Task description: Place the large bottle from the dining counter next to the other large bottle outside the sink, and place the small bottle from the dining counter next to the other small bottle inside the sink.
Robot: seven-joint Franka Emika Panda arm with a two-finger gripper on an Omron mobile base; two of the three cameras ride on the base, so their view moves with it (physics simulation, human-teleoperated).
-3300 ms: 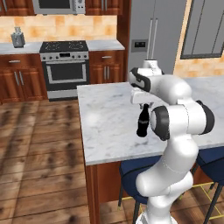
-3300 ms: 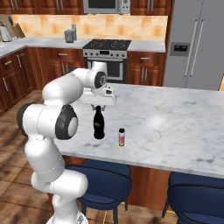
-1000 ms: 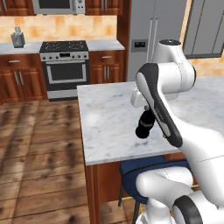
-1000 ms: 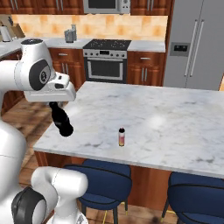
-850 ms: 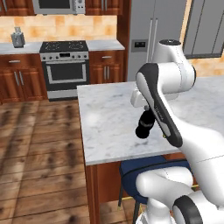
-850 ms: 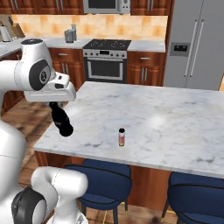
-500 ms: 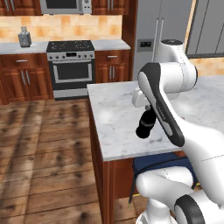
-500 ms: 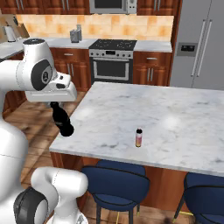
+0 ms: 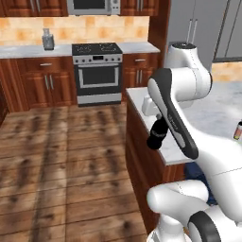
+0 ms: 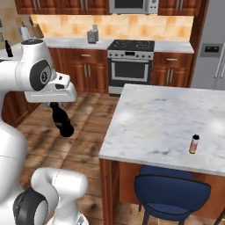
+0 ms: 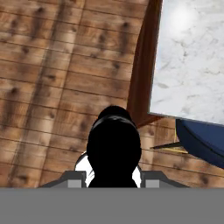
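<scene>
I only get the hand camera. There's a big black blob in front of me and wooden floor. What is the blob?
Observer: It's the large black glass bottle, hanging tilted from the claw, off the counter.
Operator: Where's the little bottle?
Observer: The small pink-and-white bottle stands upright on the white marble dining counter, near its front edge.
Operator: What's ahead of the robot?
Observer: A steel oven range against the back wall.

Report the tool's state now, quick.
Tool: closed on the large bottle, carried tilted above the wooden floor, off the dining counter.
</scene>
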